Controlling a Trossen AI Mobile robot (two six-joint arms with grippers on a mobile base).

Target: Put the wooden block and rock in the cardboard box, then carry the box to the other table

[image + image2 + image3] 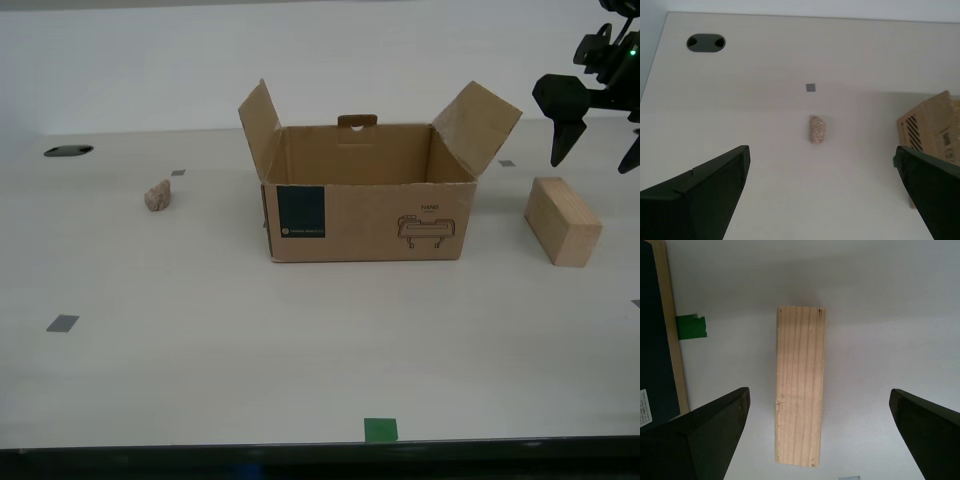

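- Pale wooden block lies flat on the smooth off-white table, below my first gripper; jaws spread wide, clear table on both long sides of the block.
- My first gripper hangs in the air above and behind the block; no contact.
- Cardboard box stands open beside the block, flaps up and angled outward, a clear gap between them.
- Rock lies ahead of my second gripper, between its parted jaws, apart from both.
- Box corner sits near one jaw.
- Grey tape square and a dark slot lie beyond the rock.
- Green tape marks the table's near edge.
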